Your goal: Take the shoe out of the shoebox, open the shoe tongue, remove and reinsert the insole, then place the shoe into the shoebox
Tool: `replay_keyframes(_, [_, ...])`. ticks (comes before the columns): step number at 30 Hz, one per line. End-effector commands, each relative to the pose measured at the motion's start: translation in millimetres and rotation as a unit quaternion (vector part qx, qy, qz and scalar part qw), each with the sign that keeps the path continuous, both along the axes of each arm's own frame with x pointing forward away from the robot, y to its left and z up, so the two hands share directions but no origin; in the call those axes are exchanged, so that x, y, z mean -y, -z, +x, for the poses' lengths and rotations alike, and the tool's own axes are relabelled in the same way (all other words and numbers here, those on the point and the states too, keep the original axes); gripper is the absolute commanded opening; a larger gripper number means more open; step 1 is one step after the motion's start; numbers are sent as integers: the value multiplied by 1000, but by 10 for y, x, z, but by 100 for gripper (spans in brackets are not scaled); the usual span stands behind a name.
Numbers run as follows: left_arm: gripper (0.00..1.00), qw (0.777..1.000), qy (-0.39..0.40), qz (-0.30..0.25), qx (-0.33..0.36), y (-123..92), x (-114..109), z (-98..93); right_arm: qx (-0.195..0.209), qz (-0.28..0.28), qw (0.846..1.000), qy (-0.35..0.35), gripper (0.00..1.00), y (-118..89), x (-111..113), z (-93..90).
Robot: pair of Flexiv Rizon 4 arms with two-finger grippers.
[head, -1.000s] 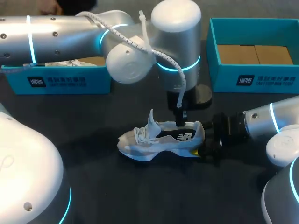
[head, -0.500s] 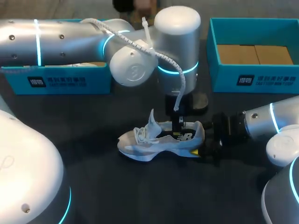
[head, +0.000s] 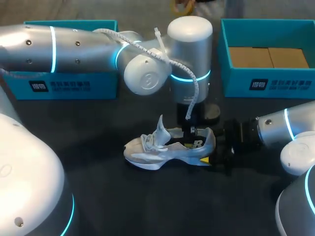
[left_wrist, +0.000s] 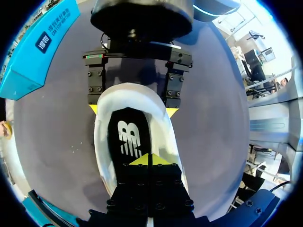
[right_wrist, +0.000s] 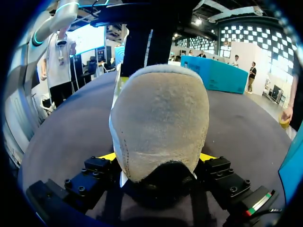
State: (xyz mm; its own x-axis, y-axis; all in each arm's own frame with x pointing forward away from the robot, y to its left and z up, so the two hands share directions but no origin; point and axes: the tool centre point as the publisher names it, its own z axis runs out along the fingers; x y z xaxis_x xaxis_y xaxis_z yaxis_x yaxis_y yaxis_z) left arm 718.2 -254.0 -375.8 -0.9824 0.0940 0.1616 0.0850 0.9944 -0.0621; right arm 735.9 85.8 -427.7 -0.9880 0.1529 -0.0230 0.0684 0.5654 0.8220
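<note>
Head: shoe [head: 167,147] upright on its sole mid-desk [head: 123,196], apart from the open shoebox [head: 266,83] | Left wrist: left pincer [left_wrist: 150,160] tips together on the insole [left_wrist: 128,137], grip unclear | Right wrist: right pincer [right_wrist: 158,158] clamped across the shoe's heel; light, soft upper, stiffer heel the best hold; desk dark, matte, likely grippy.

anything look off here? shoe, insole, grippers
Nothing stands out. The shoe sits upright on the table, tongue standing up, insole lying flat inside. The right gripper clamps the heel; the left gripper is down in the opening, tips together.
</note>
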Motion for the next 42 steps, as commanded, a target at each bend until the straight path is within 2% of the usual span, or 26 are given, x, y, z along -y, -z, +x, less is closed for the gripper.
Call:
replay_keyframes(1, [0, 1000, 4, 3, -10, 88, 40, 11, -1, -4, 1000, 1, 0, -8, -15, -4])
replay_keyframes(12, [0, 1000, 4, 3, -21, 191, -7, -68, -1, -4, 1000, 1, 0, -8, -15, -4])
replay_keyframes(15, [5, 1000, 5, 2, -24, 195, -9, -83, -1, -4, 1000, 1, 0, -8, -15, -4])
replay_keyframes(16, [18, 1000, 7, 1, -27, 211, -13, -99, -1, -4, 1000, 1, 0, -8, -15, -4])
replay_keyframes(23, [25, 999, 10, 2, -32, 255, -29, -154, -1, -4, 1000, 1, 0, -8, -15, -4])
replay_keyframes(30, [29, 1000, 19, 1, -25, 387, -37, -146, -1, -4, 1000, 1, 0, -8, -15, -4])
replay_keyframes(31, [35, 1000, 18, 3, -22, 407, -40, -145, -1, -4, 1000, 1, 0, -8, -15, -4])
replay_keyframes(35, [39, 1000, 19, 0, -6, 501, -70, -113, -1, -4, 1000, 1, 0, -8, -15, -4])
replay_keyframes(39, [38, 1000, 14, 0, 7, 573, -99, -86, -1, -4, 1000, 1, 0, -8, -15, -4])
replay_keyframes(42, [31, 999, 2, -1, 34, 632, -128, -35, -1, -4, 1000, 1, 0, -8, -15, -4])
